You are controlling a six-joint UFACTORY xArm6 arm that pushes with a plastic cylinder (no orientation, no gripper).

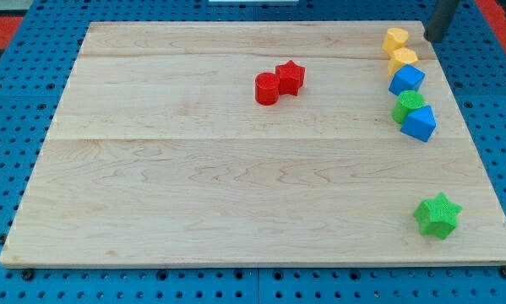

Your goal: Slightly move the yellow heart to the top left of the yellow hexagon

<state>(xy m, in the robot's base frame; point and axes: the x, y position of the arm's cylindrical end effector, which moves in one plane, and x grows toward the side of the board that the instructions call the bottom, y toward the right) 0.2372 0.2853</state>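
Two yellow blocks stand touching at the view's top right. The upper one (395,39) looks like the heart and the lower one (402,60) like the hexagon, though the shapes are hard to make out. My tip (430,39) is just right of the upper yellow block, near the board's top right corner, with a small gap between them. The rod rises out of the view's top edge.
Below the yellow pair runs a tight column: a blue block (406,79), a green block (409,105) and another blue block (419,123). A green star (437,214) sits at the bottom right. A red cylinder (267,88) and a red star (291,78) touch near the top centre.
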